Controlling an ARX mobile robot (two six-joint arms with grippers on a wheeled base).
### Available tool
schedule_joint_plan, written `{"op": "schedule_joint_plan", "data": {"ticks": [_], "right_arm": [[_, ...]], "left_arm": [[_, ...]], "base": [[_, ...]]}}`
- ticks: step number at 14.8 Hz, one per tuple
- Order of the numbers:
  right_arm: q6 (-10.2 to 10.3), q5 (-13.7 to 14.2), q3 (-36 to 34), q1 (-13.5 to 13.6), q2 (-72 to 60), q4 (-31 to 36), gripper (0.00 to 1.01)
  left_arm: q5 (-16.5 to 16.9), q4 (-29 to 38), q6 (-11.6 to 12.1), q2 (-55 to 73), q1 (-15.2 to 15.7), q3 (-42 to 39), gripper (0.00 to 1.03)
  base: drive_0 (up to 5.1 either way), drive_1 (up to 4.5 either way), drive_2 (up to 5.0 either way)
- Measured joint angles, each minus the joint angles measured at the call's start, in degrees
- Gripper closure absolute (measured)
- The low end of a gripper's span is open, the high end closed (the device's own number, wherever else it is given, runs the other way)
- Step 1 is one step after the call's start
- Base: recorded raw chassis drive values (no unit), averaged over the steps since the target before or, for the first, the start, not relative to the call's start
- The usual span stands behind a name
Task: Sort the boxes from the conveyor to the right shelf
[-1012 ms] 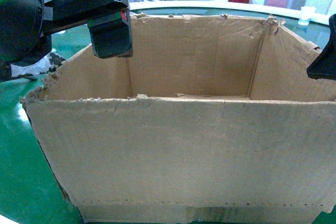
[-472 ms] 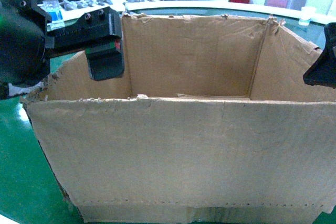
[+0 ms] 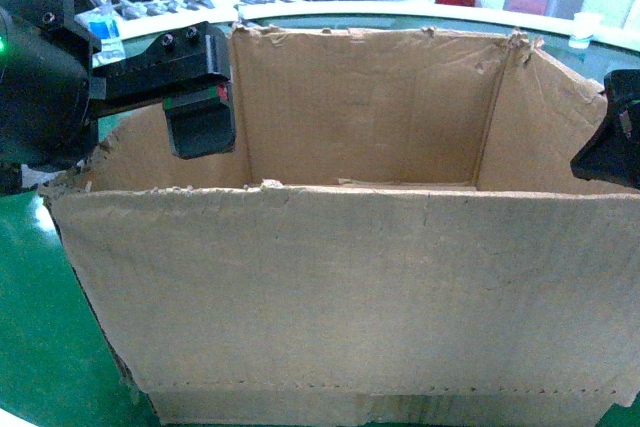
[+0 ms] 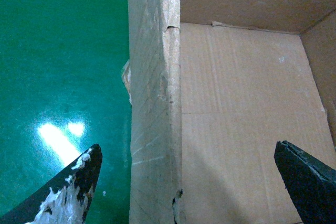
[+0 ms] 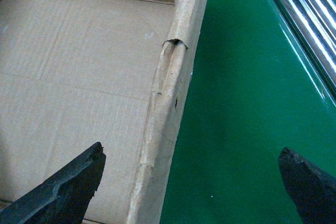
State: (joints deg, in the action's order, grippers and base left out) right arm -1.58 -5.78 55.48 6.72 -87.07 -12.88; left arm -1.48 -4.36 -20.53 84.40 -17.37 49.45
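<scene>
1. Head view: the cardboard box [image 3: 340,247] is seen standing on the green conveyor [image 3: 30,327], with the left gripper [image 3: 200,97] at its left wall and the right gripper [image 3: 610,147] at its right wall.
2. Left wrist view: the left wall is straddled by widely spread fingers [image 4: 79,187], untouched.
3. Right wrist view: the right wall is straddled by widely spread fingers [image 5: 68,187]; steel rails [image 5: 307,9] are seen beside the belt.

A large brown corrugated cardboard box [image 3: 350,287], open-topped with ragged torn edges and a perforated line near its base, stands upright on the glossy green conveyor [image 3: 40,347].
</scene>
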Motion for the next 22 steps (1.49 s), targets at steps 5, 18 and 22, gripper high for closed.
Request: {"op": "schedule_joint_plan", "data": {"ticks": [5, 18, 22], "right_arm": [[0.0, 0.0, 0.0, -0.02, 0.0, 0.02, 0.28], [0.52, -3.5, 2.91, -0.87, 10.82, -3.96, 0.99], [-1.07, -5.01, 3.26, -1.55, 15.89, -2.97, 0.99]], "left_arm": [[0.0, 0.04, 0.0, 0.0, 0.0, 0.0, 0.31], [-7.8, 2.64, 1.46, -10.08, -2.89, 0.13, 1.01], [-12.13, 4.28, 3.34, -14.58, -5.03, 1.31, 1.01]], "base": [[0.0, 0.0, 0.0], [0.0, 0.0, 0.0], [0.0, 0.0, 0.0]]}}
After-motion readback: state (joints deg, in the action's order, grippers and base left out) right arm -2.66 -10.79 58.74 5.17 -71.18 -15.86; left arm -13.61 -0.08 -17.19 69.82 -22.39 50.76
